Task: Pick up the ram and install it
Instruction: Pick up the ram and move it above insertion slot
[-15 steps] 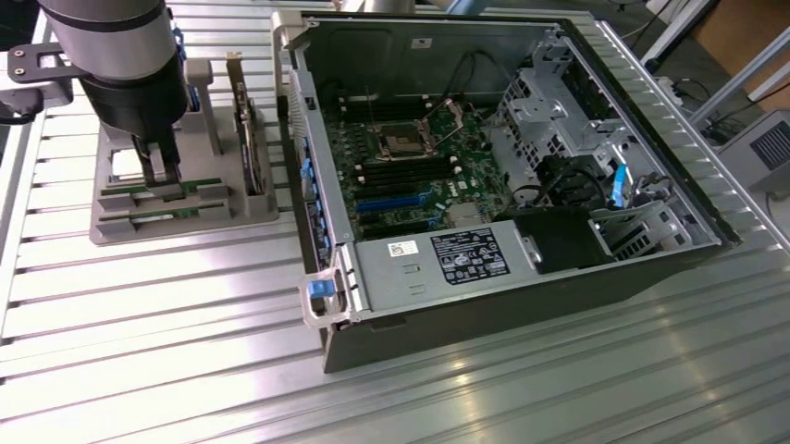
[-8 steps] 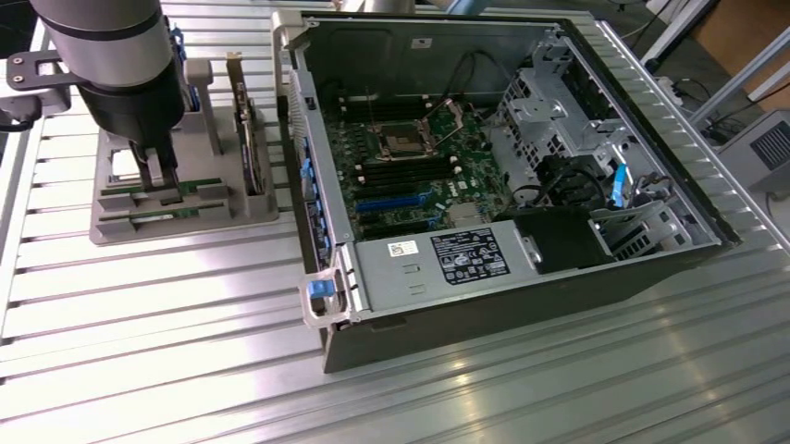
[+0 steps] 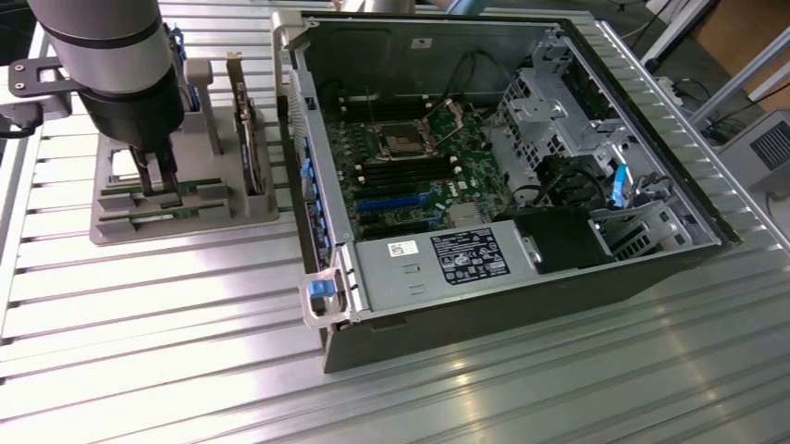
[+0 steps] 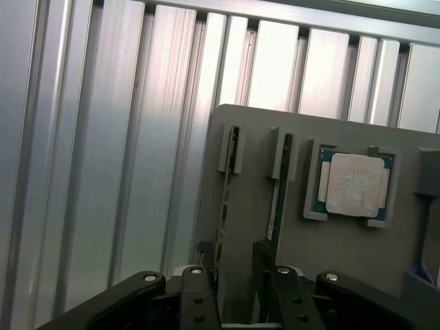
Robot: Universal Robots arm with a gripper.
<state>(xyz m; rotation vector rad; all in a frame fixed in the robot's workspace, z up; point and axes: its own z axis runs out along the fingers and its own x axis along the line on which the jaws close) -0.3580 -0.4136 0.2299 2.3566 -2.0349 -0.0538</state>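
Two ram sticks stand on edge in slots of a grey holder (image 3: 124, 231) at the exterior view's left. One ram (image 3: 191, 189) is in the rear slot, the other ram (image 3: 170, 215) in the front slot. My gripper (image 3: 155, 180) is lowered over the holder at the front stick. In the wrist view the two rams (image 4: 225, 199) (image 4: 278, 192) run edge-on toward my gripper (image 4: 235, 265). Its black fingers (image 4: 205, 265) are open and apart. The first stick runs into the gap between them, close to one finger. I cannot tell if they touch.
A square silver processor (image 4: 356, 184) lies in a pocket of the holder (image 4: 323, 254). An upright expansion card (image 3: 253, 139) stands at the holder's right side. The open computer case (image 3: 691, 208) holds the motherboard with dark memory slots (image 3: 401, 171). Ribbed metal tabletop (image 3: 148, 351) surrounds everything.
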